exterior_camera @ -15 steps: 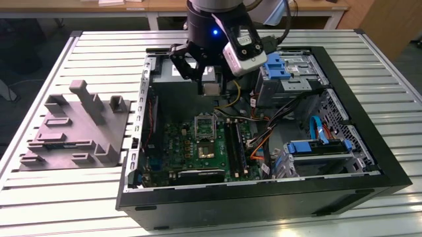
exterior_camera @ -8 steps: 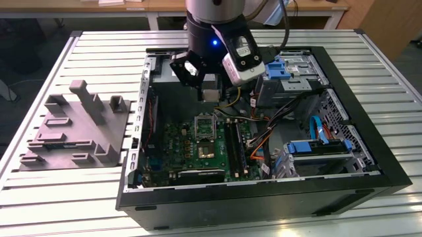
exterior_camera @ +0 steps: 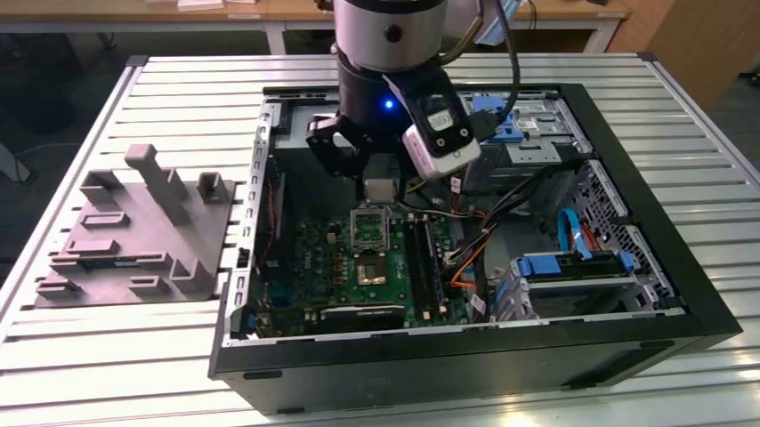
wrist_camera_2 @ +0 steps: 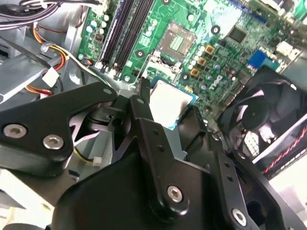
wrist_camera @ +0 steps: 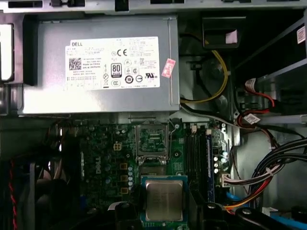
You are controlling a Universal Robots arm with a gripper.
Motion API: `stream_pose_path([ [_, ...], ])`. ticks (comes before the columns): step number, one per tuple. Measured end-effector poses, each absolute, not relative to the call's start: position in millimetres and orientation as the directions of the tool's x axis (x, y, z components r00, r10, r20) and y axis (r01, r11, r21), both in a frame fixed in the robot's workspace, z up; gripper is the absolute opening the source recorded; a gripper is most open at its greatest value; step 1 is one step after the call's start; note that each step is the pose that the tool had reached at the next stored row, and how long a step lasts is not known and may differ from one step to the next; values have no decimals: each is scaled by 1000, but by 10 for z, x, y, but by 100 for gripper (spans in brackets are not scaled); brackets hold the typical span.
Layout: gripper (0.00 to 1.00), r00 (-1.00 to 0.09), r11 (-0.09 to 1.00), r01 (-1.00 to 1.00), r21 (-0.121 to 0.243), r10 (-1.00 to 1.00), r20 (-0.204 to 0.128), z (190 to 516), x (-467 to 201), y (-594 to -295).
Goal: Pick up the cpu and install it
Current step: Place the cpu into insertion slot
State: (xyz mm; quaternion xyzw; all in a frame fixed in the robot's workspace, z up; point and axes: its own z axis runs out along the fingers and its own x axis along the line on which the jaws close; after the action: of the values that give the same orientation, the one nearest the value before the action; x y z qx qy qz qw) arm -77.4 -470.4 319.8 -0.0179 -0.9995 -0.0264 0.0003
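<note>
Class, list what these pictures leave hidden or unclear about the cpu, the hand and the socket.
1. Edges of the cpu where the hand grips: covered by the hand's black links, second wrist view.
2. Underside of the cpu: faces away in all views.
3. Pins of the socket: too small, exterior view.
4. Interior of the case behind the arm: blocked, exterior view.

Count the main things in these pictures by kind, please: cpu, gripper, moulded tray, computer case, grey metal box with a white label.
cpu: 1
gripper, shut on the cpu: 1
grey moulded tray: 1
computer case: 1
grey metal box: 1
Total: 5
</note>
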Motion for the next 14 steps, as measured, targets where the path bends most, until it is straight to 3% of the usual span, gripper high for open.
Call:
stream_pose_path([
  [14, 47, -1000, 998, 25, 54, 25, 2, 3081, -774, -4704],
])
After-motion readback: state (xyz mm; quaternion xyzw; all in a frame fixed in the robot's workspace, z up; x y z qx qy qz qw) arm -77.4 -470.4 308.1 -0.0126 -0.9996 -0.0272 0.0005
